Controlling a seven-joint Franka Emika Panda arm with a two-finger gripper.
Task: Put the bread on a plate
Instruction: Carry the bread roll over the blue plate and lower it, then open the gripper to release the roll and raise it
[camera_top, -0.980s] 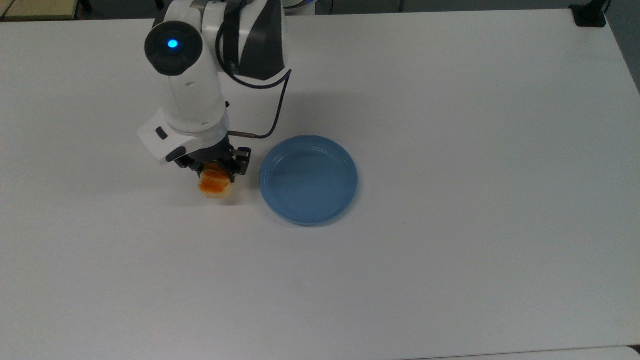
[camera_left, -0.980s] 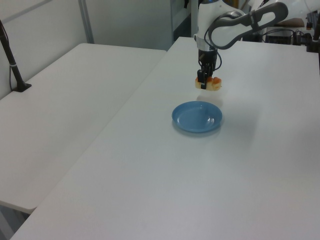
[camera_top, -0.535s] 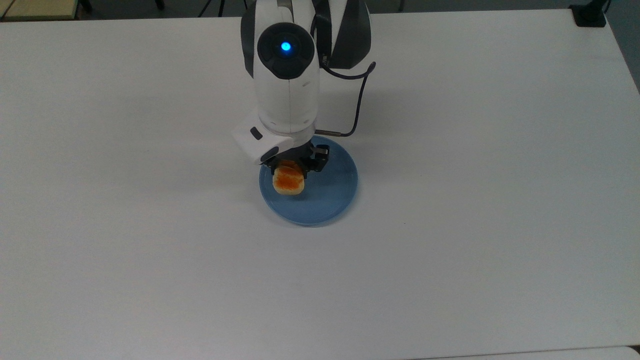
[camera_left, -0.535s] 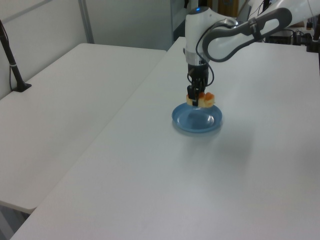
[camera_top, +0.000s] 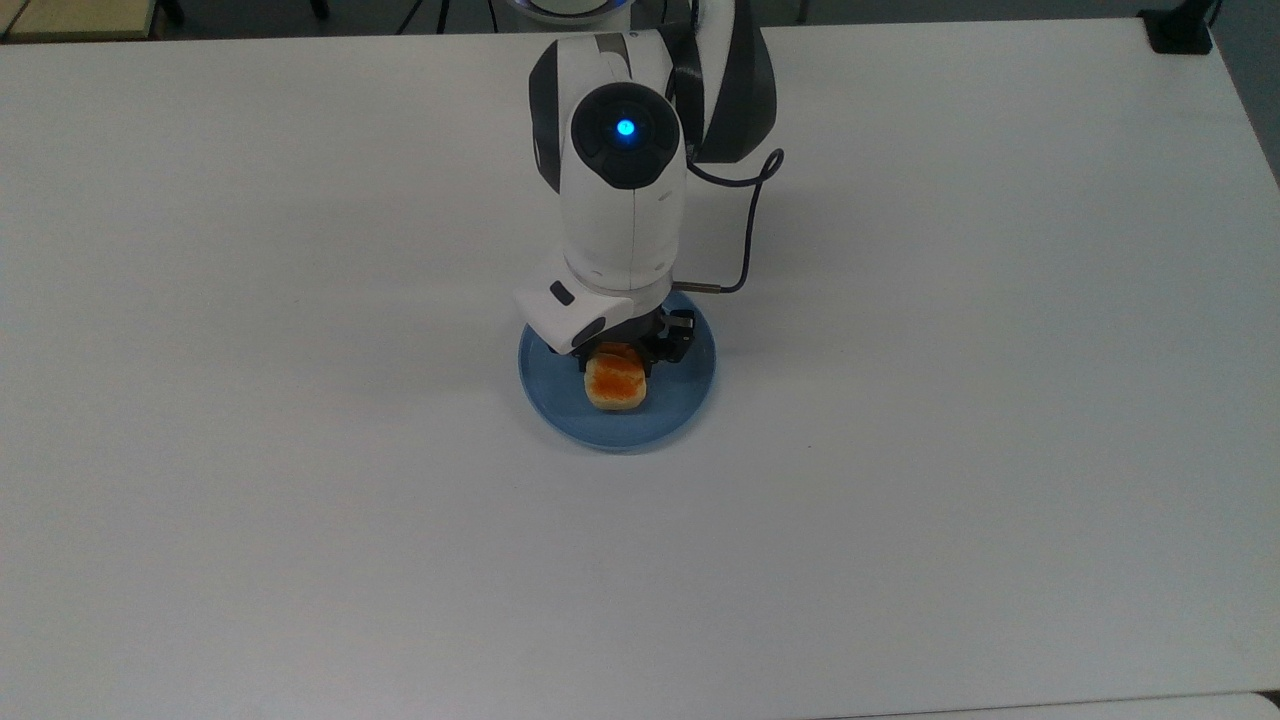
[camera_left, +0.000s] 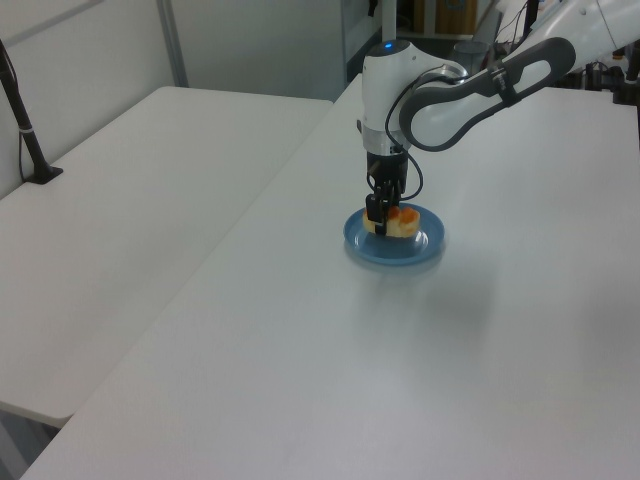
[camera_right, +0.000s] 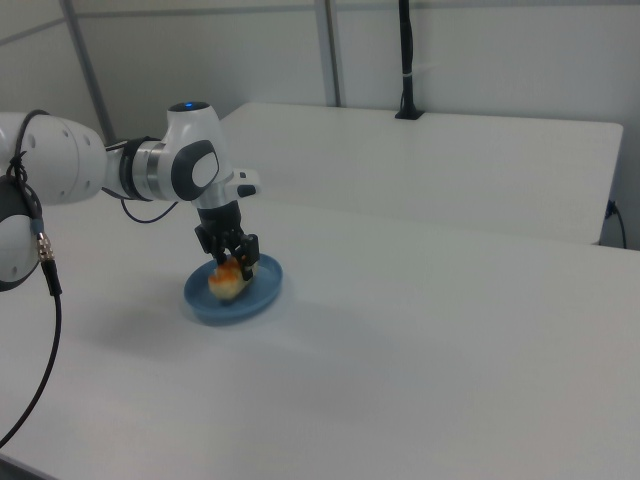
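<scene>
**Bread over the plate, ready to be set down**

The small oblong loaf with a glossy orange-brown top and pale cream sides (camera_top: 616, 383) is pinched in the black two-finger claw (camera_top: 625, 352), right over the round, shallow light-blue plastic plate (camera_top: 690, 385), roughly at its middle in the top view. From the left view the bread (camera_left: 396, 221) looks to sit on or barely above the plate (camera_left: 430, 244); I cannot tell whether it touches.

To finish well, I would ease straight down until the loaf rests flat, then spread the claw gently and lift vertically, so the bread neither sticks to a finger nor rolls toward the raised rim.

The white arm (camera_right: 190, 165) reaches over the white worktop (camera_top: 950, 480), its last link pointing straight down with the wrist directly above the plate.
</scene>
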